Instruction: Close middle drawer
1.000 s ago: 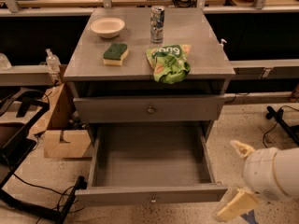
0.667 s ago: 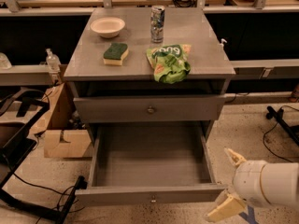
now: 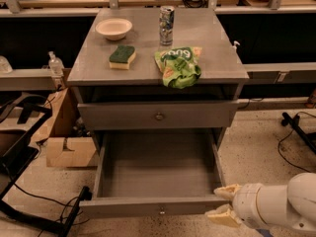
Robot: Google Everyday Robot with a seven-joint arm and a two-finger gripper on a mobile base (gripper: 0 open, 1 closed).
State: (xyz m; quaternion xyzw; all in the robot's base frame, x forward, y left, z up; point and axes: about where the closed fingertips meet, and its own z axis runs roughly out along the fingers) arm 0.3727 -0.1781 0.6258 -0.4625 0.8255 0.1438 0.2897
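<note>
The middle drawer (image 3: 158, 169) is pulled far out of the grey cabinet. It is a wide shallow grey tray, empty inside, with a small round knob (image 3: 162, 211) at the centre of its front panel. My gripper (image 3: 223, 204) is at the lower right, just beside the right end of the drawer's front panel. Its two cream fingers (image 3: 227, 191) are spread apart and hold nothing. The upper drawer front (image 3: 158, 115) with the bigger knob is shut. The lowest drawer is hidden under the open one.
On the cabinet top (image 3: 207, 58) stand a white bowl (image 3: 114, 28), a green sponge (image 3: 122, 56), a can (image 3: 166, 25) and a green chip bag (image 3: 178, 65). A cardboard box (image 3: 69, 137) and black cables (image 3: 29, 201) lie to the left.
My gripper and arm have moved down, from out above the floor to the right front corner of the open drawer. The drawer has not moved.
</note>
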